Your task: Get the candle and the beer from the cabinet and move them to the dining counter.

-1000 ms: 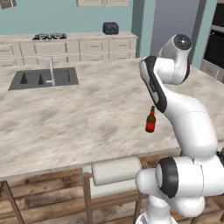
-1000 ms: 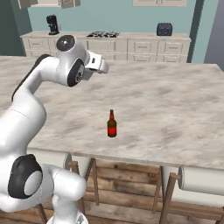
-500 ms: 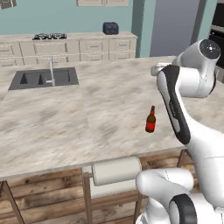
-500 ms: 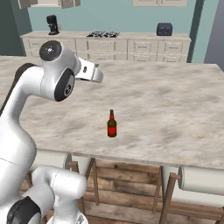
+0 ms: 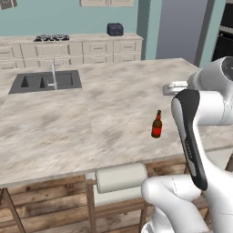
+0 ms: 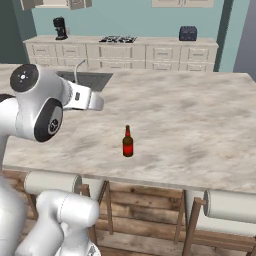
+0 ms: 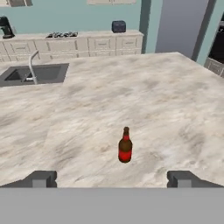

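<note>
The beer (image 7: 125, 145), a dark brown bottle with a red label, stands upright on the dining counter (image 7: 175, 100) near its front edge; it also shows in both base views (image 5: 156, 124) (image 6: 128, 142). My gripper (image 7: 111, 179) is open and empty, drawn back on the near side of the bottle and apart from it. My white hand (image 6: 86, 97) hovers above the counter's near left part. The candle is out of view. Lower corners of the cabinet's doors (image 6: 77, 4) poke in at the top edge.
A dark inset sink with a faucet (image 5: 45, 81) sits at the counter's far left. Cushioned stools (image 5: 120, 178) (image 6: 232, 206) are tucked under the near edge. The back worktop carries a cooktop (image 6: 117, 39), a toaster (image 6: 188, 33) and a coffee machine (image 6: 60, 28).
The arm has folded back and the hand has dropped lower and nearer the counter's front edge. The beer stands where it was. The gripper stays open.
</note>
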